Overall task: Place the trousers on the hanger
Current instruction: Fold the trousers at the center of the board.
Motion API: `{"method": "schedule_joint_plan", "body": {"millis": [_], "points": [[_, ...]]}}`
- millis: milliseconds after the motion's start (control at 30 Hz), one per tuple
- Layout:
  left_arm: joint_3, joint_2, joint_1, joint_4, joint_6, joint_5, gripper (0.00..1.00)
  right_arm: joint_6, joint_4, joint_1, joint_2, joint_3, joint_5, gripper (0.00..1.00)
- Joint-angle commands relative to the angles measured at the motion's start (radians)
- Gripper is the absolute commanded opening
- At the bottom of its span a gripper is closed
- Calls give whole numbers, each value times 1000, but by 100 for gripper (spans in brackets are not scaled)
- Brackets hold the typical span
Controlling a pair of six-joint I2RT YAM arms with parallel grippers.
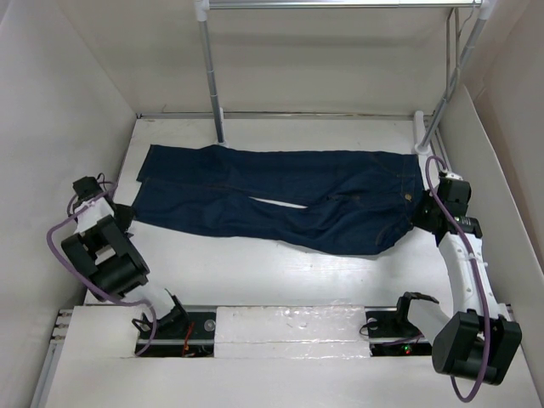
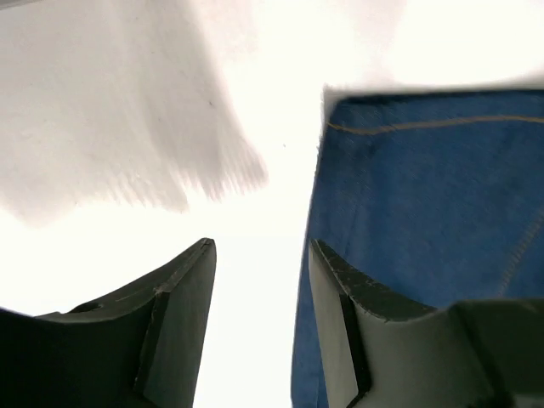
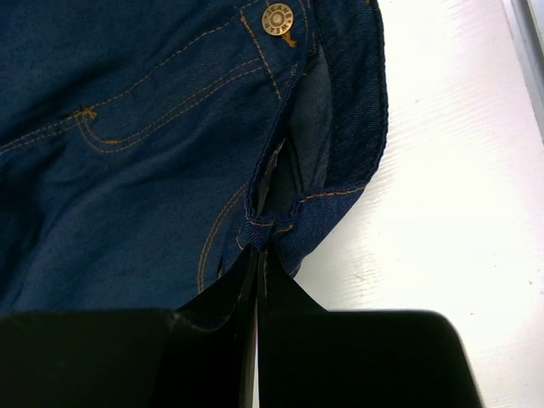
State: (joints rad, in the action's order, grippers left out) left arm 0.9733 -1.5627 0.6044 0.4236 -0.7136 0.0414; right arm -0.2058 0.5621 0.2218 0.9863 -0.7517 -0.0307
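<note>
The dark navy trousers (image 1: 280,191) lie flat across the table, legs to the left and waistband to the right. My left gripper (image 1: 125,218) is open at the hem of the near leg. In the left wrist view (image 2: 259,255) one finger is over the denim (image 2: 425,195) and the other over bare table. My right gripper (image 1: 417,223) is shut on a pinched fold of the waistband edge (image 3: 272,229), below the brass button (image 3: 278,19). A thin pale wire that may be the hanger (image 1: 454,51) hangs from the rail at the top right.
Two white rack poles (image 1: 211,76) (image 1: 450,85) stand at the back of the table under a horizontal rail (image 1: 340,4). White walls (image 1: 51,127) close in both sides. The raised front ledge (image 1: 280,327) sits between the arm bases.
</note>
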Motion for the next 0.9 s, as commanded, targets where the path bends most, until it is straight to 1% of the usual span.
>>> {"method": "schedule_joint_plan", "body": {"millis": [0, 67, 100, 267, 333, 367, 400, 433, 500, 533, 567, 600, 667, 767, 867], "points": [[21, -63, 0, -51, -24, 5, 43, 14, 1, -6, -20, -3, -41, 0], [53, -97, 0, -71, -30, 9, 43, 22, 2, -6, -20, -3, -41, 0], [65, -130, 0, -72, -26, 5, 40, 22, 2, -6, -20, -5, -35, 0], [145, -217, 0, -43, -14, -28, 39, 11, 9, -6, -31, 2, -35, 0], [145, -237, -12, -55, -12, -29, 32, 5, 9, -6, -41, 3, -34, 0], [146, -244, -12, -59, -12, -29, 32, 6, 9, -6, -44, 2, -34, 0], [146, -255, -21, -69, -11, -20, 24, 2, 10, -6, -46, 2, -31, 0], [146, -261, -32, -77, -9, -17, 19, 5, 18, -6, -49, 0, -26, 0], [148, -276, -43, -75, -9, -8, 14, 5, 22, -6, -54, -2, -18, 0], [146, -280, -43, -89, -10, -3, 14, 6, 24, -6, -55, 2, -18, 0], [136, -278, -43, -100, -7, 6, 8, 5, 24, -6, -60, 5, -18, 0], [136, -281, -43, -106, -3, 18, 0, 5, 25, -6, -60, 6, -18, 0], [134, -278, -43, -102, -3, 23, 0, 5, 27, -6, -70, 11, -18, 0], [134, -234, -43, -91, 8, 26, 0, 5, 44, -6, -80, 18, -17, 0], [134, -131, -17, -69, 11, 8, 0, 8, 93, -6, -107, 15, -9, 0]]}}
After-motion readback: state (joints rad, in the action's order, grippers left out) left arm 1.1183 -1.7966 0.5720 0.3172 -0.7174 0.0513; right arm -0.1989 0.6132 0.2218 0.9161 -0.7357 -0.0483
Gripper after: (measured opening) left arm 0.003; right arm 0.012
